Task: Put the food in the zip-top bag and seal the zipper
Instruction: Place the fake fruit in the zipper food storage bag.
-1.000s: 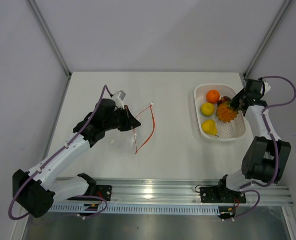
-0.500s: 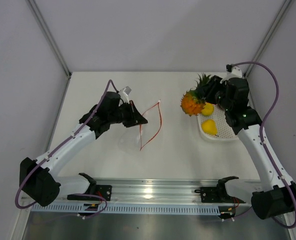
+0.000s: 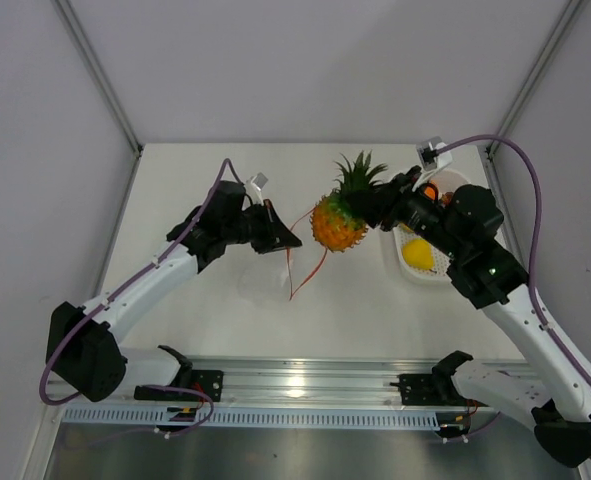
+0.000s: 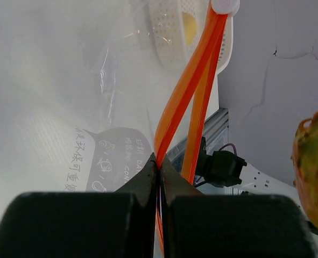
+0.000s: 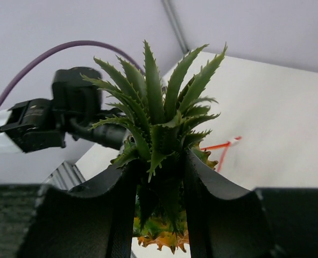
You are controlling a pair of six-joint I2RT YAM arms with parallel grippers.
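Right now the right gripper (image 3: 371,206) is clamped on the leafy crown of the small, orange-skinned, green-topped toy pineapple (image 3: 336,224). The fruit hangs body-down in the air just beside the mouth of the clear, crinkly plastic zip-top bag (image 3: 258,283). The left gripper (image 3: 279,240) is pinched tight on one lip of the thin red-orange zipper strip (image 3: 308,268), lifting it off the white table (image 3: 175,180). The left wrist view shows the second lip hanging free beside the held one, so the mouth stands only narrowly parted.

To insert it well, I judge the fruit's rounded bottom should lead, aimed between the two lips rather than onto either. It should come in low and along the bag's length, so the film does not fold under it. The left arm could help by drawing its lip away from the free one, since the fruit looks wider than the present gap. Release should wait until the body sits well past the strip, or the spiky leaves may snag the mouth. A yellow toy pear (image 3: 418,255) lies in the white perforated plastic basket (image 3: 411,277), in full view beside the right arm.
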